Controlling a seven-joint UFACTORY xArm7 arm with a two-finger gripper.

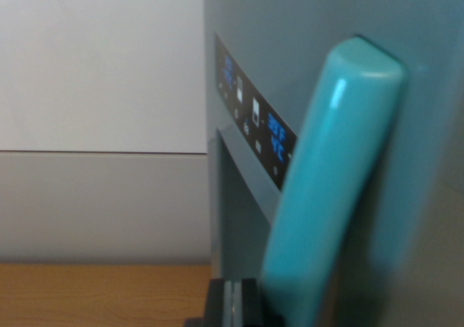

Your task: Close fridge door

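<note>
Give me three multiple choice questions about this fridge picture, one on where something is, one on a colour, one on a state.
1. Where is the handle in the wrist view?
A. right of the display panel
B. left of it
C. above it

2. What colour is the handle?
A. red
B. turquoise
C. black

3. What state is the display panel in?
A. dark
B. covered
C. lit with blue digits

Answers:
1 A, the handle stands toward the wrist view's right.
2 B, its surface is plainly turquoise.
3 C, blue digits glow on the black strip.

Teal handle (330, 189) seen on grey-green fridge door (304, 30); black panel (254, 117) lit blue; desk (101, 294) wood-brown.
</note>
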